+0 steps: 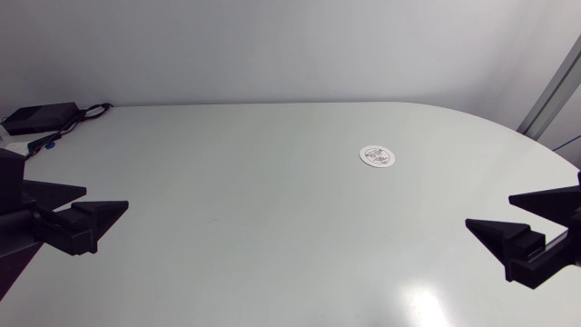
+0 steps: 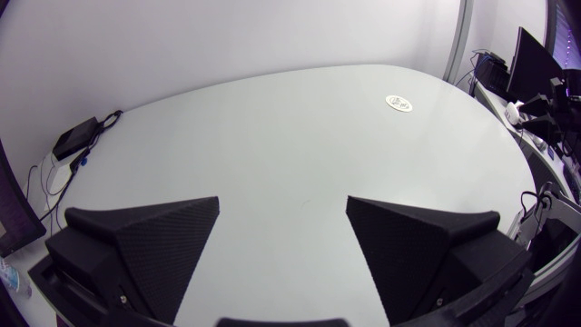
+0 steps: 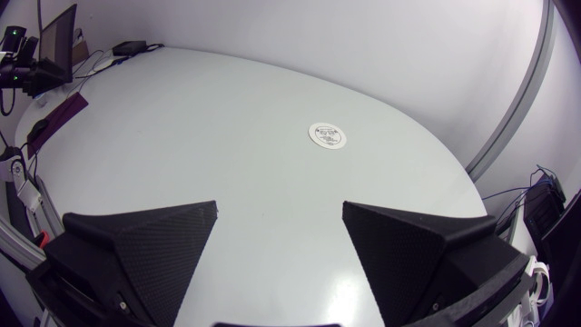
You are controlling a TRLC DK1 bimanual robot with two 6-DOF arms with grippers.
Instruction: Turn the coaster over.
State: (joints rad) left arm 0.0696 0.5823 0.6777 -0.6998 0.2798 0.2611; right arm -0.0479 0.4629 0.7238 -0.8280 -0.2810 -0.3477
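Far out on the table [image 1: 227, 236], toward my right side and nearer its back edge, the coaster [image 1: 377, 156] is lying flat with its printed face up, well apart from both of my arms.

Trouble, as I am judging it, is coming from how thin the disc is and how smooth the surface under it is looking. My broad wedge tips are likely to be pushing it along instead of getting under its rim, and a sliding coaster could be heading for the table's curved edge. Pressing down harder to catch the rim is risking a scrape of the tips on the table. If I do lift it by one edge, a shallow pinch could be letting it drop back the same way up.

My left fingers [image 1: 104, 211] are hanging well above the table at the left edge, pointing inward, spread wide and holding nothing. My right fingers [image 1: 497, 232] are mirroring them at the right edge, equally wide apart and empty, and they are sitting closer to the coaster, which is lying ahead of them.
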